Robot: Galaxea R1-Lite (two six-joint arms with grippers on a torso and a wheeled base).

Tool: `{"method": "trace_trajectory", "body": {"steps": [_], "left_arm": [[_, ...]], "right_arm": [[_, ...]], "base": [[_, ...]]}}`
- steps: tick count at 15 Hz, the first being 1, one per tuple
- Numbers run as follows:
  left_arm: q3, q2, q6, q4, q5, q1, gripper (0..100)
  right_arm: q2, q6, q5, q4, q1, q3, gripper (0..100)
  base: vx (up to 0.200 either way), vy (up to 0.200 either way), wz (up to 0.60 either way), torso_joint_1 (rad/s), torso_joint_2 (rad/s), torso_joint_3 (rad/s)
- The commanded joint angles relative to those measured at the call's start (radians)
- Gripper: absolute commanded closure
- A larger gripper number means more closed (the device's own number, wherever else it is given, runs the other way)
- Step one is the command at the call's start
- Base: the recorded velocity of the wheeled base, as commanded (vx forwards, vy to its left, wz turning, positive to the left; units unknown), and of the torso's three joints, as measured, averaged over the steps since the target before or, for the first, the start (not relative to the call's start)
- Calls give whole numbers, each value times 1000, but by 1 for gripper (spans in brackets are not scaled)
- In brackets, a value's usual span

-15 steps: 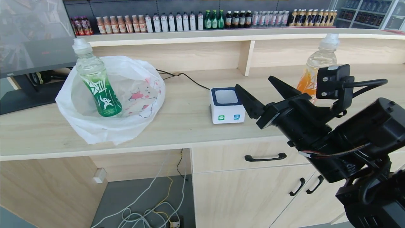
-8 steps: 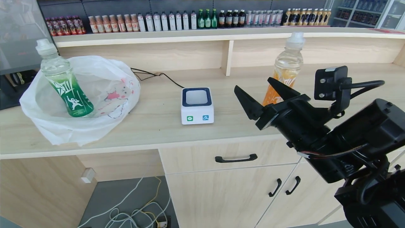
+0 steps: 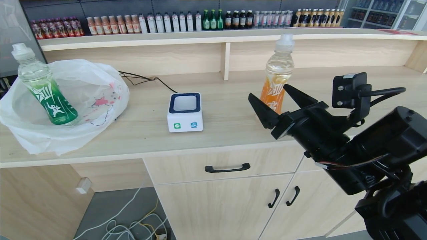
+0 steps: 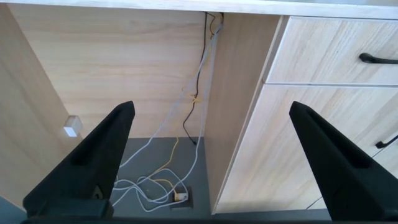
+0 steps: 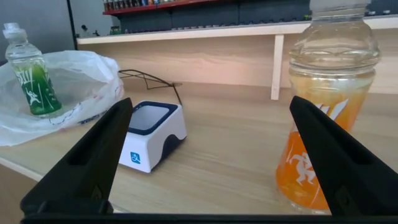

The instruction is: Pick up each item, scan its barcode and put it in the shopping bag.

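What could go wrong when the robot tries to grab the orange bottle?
1. The orange bottle is tall and upright. In the right wrist view it stands in line with one finger of the open right gripper, not in the gap between the two, so a finger might bump it over.
2. The shopping bag is floppy and already holds a green bottle, so putting the orange one in might tip that.

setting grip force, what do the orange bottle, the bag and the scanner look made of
Orange bottle: probably clear, glossy plastic; its upper part is see-through. Shopping bag: thin, translucent white plastic film, crumpled and slumped. Scanner: seemingly hard, smooth white plastic, with a dark-framed window on top.
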Motion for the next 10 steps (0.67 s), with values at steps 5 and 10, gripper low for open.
{"method": "trace_trajectory", "body": {"steps": [5,10], "left_arm": [[0,0,1,0,0,0,0],[0,0,1,0,0,0,0]], "right_arm": [[-30,-13,0,0,-50,52,0],[-100,-27,-3,230,-70,-46,0]], "base": [[0,0,0,0,0,0],[0,0,0,0,0,0]]}}
